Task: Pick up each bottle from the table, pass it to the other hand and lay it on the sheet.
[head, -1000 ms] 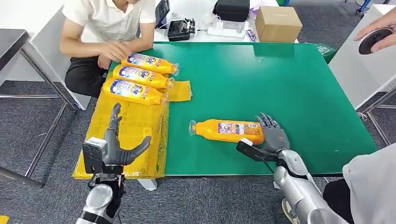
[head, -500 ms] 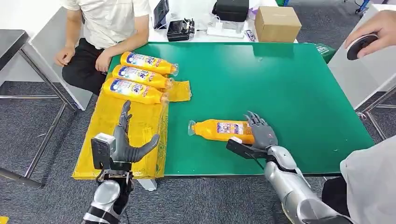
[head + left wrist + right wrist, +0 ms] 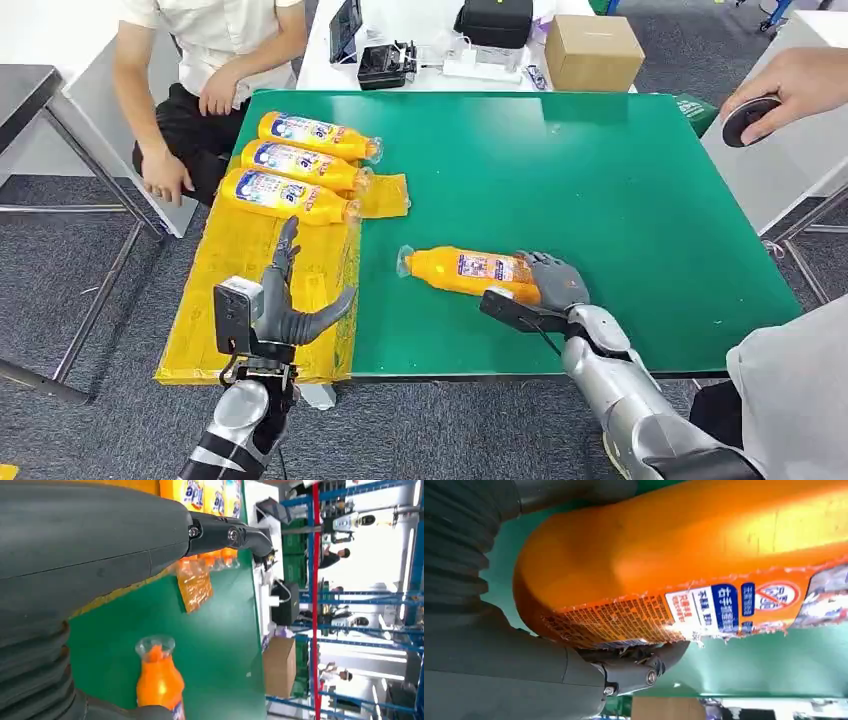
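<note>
An orange bottle (image 3: pixel 465 272) (image 3: pixel 157 680) lies on its side on the green table (image 3: pixel 600 170), cap pointing toward my left side. My right hand (image 3: pixel 555 285) grips its base end, fingers curled over the top and thumb beneath; the right wrist view shows the bottle (image 3: pixel 674 555) lodged against that hand (image 3: pixel 499 670). Three more orange bottles (image 3: pixel 300 163) lie side by side at the far end of the yellow sheet (image 3: pixel 235 270). Over the sheet's near part my left hand (image 3: pixel 290 315) (image 3: pixel 100 545) hovers with fingers spread, holding nothing.
A person sits at the far left corner, one hand (image 3: pixel 165 180) hanging by the table leg. Another person's hand (image 3: pixel 790 85) holds a dark round object at the right. A cardboard box (image 3: pixel 595 50) and black devices stand behind the table. Grey clothing (image 3: pixel 790 400) is at my lower right.
My right hand has closed its fingers over the bottle's base, and the bottle shifted a little to the left. My left hand moved forward and rightward. The seated person drew one hand back from the bottles.
</note>
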Robot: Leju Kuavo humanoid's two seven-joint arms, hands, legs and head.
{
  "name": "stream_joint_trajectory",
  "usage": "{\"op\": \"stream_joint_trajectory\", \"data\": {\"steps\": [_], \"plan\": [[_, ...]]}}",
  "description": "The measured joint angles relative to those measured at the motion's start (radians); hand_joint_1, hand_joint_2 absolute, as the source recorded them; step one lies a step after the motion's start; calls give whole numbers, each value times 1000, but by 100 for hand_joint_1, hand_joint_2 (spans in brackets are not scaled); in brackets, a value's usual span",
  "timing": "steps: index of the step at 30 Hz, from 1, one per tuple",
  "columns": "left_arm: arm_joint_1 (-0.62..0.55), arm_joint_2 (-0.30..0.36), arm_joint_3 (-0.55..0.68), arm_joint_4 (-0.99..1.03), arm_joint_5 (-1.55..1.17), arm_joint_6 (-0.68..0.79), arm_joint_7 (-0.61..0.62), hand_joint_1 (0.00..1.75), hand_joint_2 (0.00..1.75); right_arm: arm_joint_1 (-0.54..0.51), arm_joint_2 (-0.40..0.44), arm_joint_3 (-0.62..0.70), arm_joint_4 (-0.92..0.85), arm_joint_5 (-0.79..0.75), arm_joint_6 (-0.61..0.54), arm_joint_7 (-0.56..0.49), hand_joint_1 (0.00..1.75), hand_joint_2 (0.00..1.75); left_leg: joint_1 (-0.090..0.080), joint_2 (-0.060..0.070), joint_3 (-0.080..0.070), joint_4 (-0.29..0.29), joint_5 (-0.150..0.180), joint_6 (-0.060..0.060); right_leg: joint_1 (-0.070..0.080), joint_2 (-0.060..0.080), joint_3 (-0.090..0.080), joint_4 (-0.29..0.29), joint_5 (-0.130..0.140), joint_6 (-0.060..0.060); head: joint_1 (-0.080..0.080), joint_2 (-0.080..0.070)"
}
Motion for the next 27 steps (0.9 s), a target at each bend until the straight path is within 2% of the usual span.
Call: {"op": "stream_joint_trajectory", "data": {"steps": [7, 10, 14, 17, 19, 22, 27], "plan": [[-4, 1, -6, 9, 9, -19, 0, 0, 175, -15, -4, 1, 28, -25, 42, 15, 175, 175, 0, 0, 3, 0, 0, 0, 0, 0, 3, 0, 0, 0, 0, 0], [-3, 1, -6, 9, 22, -32, -5, 0, 175, -10, -3, -22, 28, -136, 76, -83, 175, 175, 0, 0, 3, 0, 0, 0, 0, 0, 4, 0, 0, 0, 1, 0], [-2, 2, -6, 9, 58, -63, -5, 0, 175, 1, 2, -47, 28, -189, 92, -139, 175, 175, 0, 2, 5, 0, -1, 0, 0, 3, 4, 0, 0, 0, 1, 0], [17, -1, -7, 7, 229, -205, 20, 0, 175, 31, 19, -89, 7, -336, 165, -315, 175, 175, 0, 2, 5, 0, -1, -1, 1, 3, 5, 0, 0, 0, 0, 0], [48, -6, -19, 7, 313, -251, 32, 0, 175, 93, 51, -119, -68, -459, 208, -387, 175, 175, 1, 2, 3, 0, -1, -1, 1, 3, 3, 0, 0, 0, 0, 0], [84, -9, -41, 7, 364, -251, 29, 0, 175, 189, 92, -122, -222, -578, 224, -340, 175, 175, 1, 1, -2, 0, -1, -1, 2, 2, -2, 0, 0, -1, 0, 0], [120, -3, -65, -7, 425, -261, 51, 0, 175, 289, 129, -107, -447, -697, 200, -341, 175, 175, 2, -1, -6, 0, -1, -1, 2, 1, -4, 0, -1, -1, 1, 0]]}}
